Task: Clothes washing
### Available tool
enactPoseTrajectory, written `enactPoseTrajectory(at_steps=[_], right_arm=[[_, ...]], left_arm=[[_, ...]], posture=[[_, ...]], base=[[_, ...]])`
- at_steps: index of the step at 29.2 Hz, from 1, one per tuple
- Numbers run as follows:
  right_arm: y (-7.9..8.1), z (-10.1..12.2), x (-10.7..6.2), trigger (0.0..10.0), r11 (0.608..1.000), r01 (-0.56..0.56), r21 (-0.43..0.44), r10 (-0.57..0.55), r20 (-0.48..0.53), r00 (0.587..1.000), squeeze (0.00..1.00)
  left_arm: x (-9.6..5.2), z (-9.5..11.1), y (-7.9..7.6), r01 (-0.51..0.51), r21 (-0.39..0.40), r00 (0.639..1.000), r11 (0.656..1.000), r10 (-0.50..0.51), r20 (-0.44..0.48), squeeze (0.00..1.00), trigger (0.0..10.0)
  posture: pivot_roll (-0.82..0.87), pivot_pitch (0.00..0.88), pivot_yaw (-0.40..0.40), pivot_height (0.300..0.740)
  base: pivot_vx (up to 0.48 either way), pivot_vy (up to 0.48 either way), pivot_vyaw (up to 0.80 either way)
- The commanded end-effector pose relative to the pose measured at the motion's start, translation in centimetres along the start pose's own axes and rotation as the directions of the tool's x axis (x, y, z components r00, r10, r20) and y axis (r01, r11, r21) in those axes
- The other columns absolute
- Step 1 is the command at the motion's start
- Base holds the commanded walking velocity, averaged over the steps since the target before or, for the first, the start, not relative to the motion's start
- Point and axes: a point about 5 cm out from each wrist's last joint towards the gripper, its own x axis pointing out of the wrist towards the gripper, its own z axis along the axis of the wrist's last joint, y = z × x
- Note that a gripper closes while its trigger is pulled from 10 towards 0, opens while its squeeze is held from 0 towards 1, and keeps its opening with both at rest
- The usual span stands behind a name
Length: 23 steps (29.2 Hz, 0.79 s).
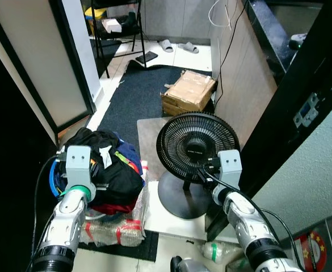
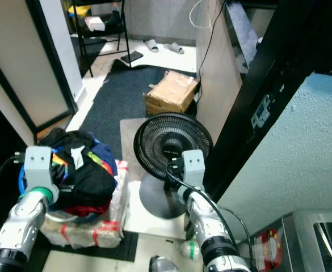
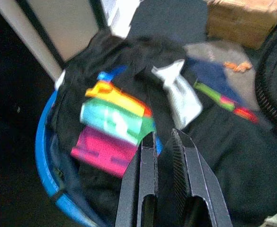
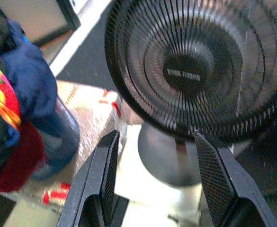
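Observation:
A heap of clothes [image 1: 113, 170], mostly black with bright multicoloured prints, fills a blue basket [image 3: 42, 158] on the floor at my left. My left gripper [image 3: 163, 142] hangs just above the heap with its fingers together and nothing between them. A white tag or cloth [image 3: 182, 92] lies on top of the black fabric beyond the fingertips. My right gripper [image 4: 157, 138] is open and empty, pointing at the black floor fan [image 1: 197, 141] right in front of it.
The fan's round base [image 1: 180, 195] stands on a pale board. A plastic-wrapped bundle [image 1: 116, 229] lies under the basket. Beyond are a cardboard box [image 1: 189, 90] on a dark rug [image 1: 140, 99], slippers [image 1: 177, 46] and a dark door frame [image 1: 293, 113] at right. A plastic bottle [image 1: 217, 250] lies near my feet.

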Motion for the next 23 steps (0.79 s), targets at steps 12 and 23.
enactPoseTrajectory(at_steps=[12, 23], right_arm=[[-1.1, -0.4, -0.4, 10.0, 0.998, 0.048, -0.032, -0.048, 0.014, 0.999, 0.0], [0.6, 4.3, 0.6, 10.0, 0.999, -0.037, -0.006, 0.037, 0.221, 0.975, 0.0]], left_arm=[[0.3, -2.0, -1.1, 0.045, 0.048, 0.998, 0.998, -0.043, -0.041, 0.0, 10.0], [0.7, 2.5, 0.2, 0.021, 0.06, 0.984, 0.998, -0.031, 0.177, 0.0, 10.0]], posture=[[-0.02, 0.02, 0.027, 0.74], [0.0, 0.011, 0.012, 0.74]], base=[[0.0, 0.0, 0.0], [0.0, 0.0, 0.0]])
